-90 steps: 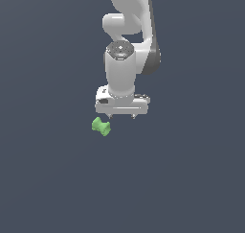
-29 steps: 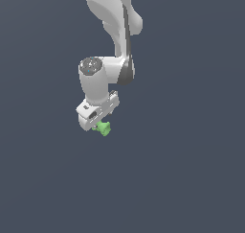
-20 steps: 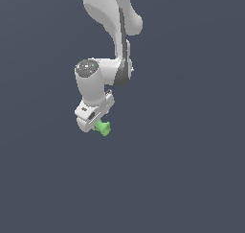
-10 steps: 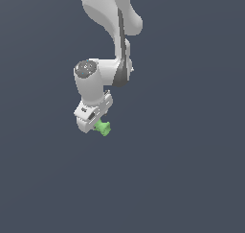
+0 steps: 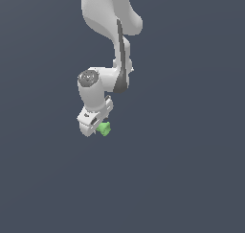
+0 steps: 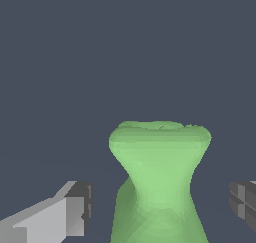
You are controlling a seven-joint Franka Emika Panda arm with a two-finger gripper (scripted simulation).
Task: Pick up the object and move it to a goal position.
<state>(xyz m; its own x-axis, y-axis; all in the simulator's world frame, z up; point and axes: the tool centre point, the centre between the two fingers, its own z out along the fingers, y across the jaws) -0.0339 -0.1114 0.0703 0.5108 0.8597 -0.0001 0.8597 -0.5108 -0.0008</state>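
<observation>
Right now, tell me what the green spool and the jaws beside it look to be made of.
The green spool looks like matte plastic or rubber: flat uniform colour, soft shading, no glints, faceted surface. The gripper reads as hard moulded plastic or painted metal: pale grey jaws with dark blocky pads. Being a simulator render, neither material is certain.

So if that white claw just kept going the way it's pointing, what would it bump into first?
Most likely the green object. In the wrist view it sits between the two fingertips of the gripper, which stand apart from it on either side. Depth is unclear, so the palm's distance from it is uncertain.
</observation>
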